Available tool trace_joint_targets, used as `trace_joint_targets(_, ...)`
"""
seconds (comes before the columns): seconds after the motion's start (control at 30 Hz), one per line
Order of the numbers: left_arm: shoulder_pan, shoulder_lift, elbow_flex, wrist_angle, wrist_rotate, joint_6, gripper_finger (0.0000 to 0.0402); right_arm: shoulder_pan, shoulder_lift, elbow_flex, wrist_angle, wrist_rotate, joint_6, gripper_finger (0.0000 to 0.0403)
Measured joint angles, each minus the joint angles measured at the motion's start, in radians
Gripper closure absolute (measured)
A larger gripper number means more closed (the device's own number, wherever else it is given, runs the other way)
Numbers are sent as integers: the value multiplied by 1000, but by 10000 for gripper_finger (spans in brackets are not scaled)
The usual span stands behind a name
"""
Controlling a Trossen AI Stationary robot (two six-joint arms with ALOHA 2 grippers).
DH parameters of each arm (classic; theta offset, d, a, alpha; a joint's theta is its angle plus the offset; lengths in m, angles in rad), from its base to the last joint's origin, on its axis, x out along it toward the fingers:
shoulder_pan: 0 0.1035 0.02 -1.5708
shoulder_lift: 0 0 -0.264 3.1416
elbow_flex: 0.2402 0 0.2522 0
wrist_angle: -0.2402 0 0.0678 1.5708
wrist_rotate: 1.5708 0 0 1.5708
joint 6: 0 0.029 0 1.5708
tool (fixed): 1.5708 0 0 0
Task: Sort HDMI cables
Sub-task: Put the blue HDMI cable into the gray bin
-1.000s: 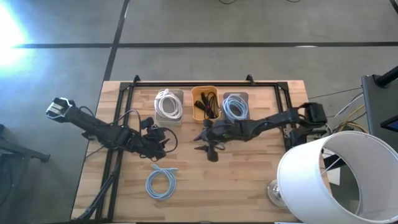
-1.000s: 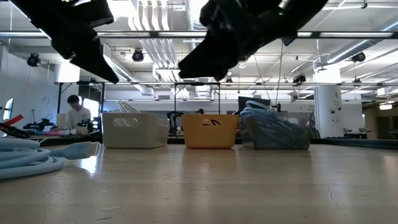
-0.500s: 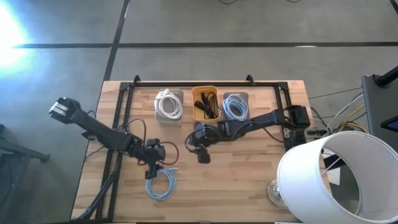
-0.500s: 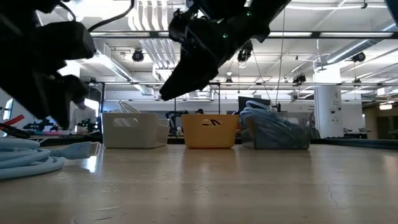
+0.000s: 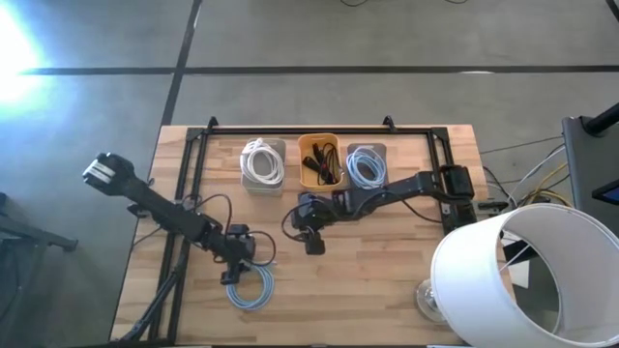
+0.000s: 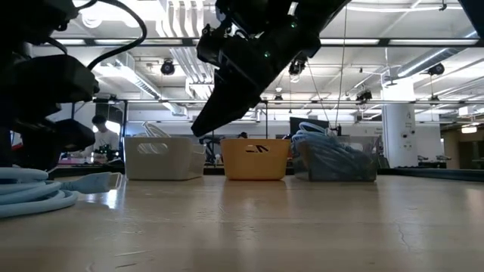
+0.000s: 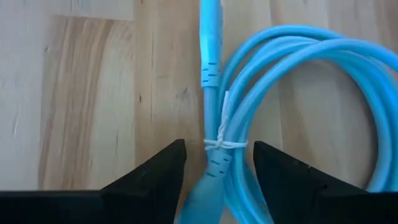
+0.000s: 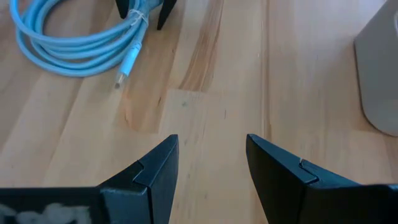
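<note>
Light-blue coil (image 5: 250, 287) lies loose on the worktop (image 5: 387, 280), its tied neck between the spread fingers of the left end effector (image 7: 214, 163), nothing gripped yet. Right end effector (image 8: 208, 163) hovers open, empty. Off-centre closure could pinch one strand, unravelling the bundle.

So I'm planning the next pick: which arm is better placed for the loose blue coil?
Left. Its hand is open astride the light-blue coil at its tie. The right hand, open, hangs farther off, over bare table.
</note>
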Motion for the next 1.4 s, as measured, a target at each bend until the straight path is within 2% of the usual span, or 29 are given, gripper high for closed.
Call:
trace_joint_targets(0.1,2,14,4,31,-10,7,229,1,-5,7,0,0,-1,218)
trace_joint_targets(0.33,2,-3,25,43,-62,51,347,3,-9,58,-19,-1,1,218)
trace_joint_targets(0.4,2,-16,34,50,-100,72,347,5,-18,84,-66,-2,-2,218)
trace_joint_targets(0.57,5,-61,71,41,-282,118,347,7,-84,131,-248,0,5,218)
trace_joint_targets(0.73,14,-84,102,27,-423,179,347,7,-198,65,-270,3,43,218)
trace_joint_targets(0.8,19,-86,119,38,-517,190,347,7,-246,-8,-199,14,54,218)
trace_joint_targets(0.9,22,-84,144,35,-682,218,346,5,-308,-163,5,53,99,218)
trace_joint_targets(1.0,28,-84,172,37,-800,248,340,-6,-359,-312,195,56,151,218)
trace_joint_targets(1.23,46,-84,217,42,-892,284,336,-25,-412,-528,562,57,288,218)
trace_joint_targets(1.4,46,-84,231,43,-939,314,334,-24,-402,-569,636,57,337,218)
